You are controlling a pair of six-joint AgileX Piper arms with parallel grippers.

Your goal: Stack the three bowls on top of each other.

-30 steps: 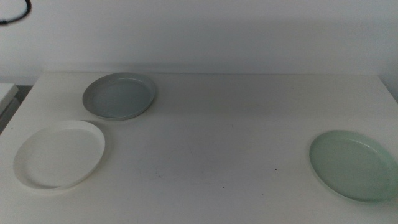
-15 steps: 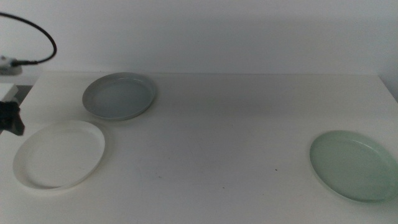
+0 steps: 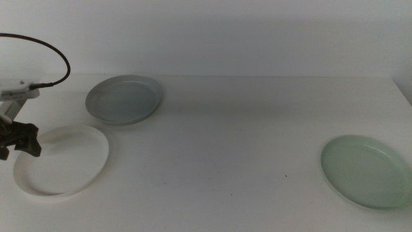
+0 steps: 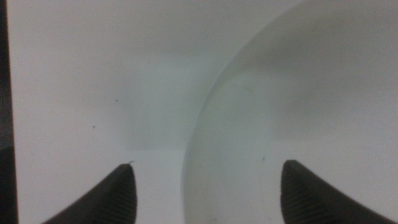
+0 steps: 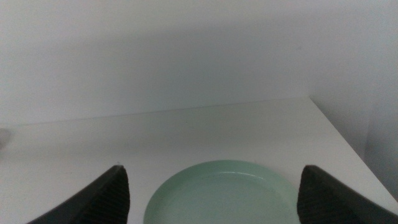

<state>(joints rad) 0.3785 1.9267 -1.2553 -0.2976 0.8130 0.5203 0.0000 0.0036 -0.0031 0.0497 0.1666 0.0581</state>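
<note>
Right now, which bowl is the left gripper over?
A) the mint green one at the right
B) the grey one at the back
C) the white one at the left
C: the left gripper, jaws open, hangs over the outer rim of the white bowl; its wrist view shows that rim between the jaws.

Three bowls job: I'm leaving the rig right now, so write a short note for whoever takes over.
Left gripper: open, at the outer rim of the white bowl on the table's left side, one jaw inside the rim and one outside, holding nothing.
Right gripper: open, empty, out of the middle view, facing the mint green bowl near the right edge.
Grey bowl: behind the white one, close beside it.
Done: nothing stacked; all three bowls lie apart.
Left: grasp the white bowl, then build one stack of three.
</note>
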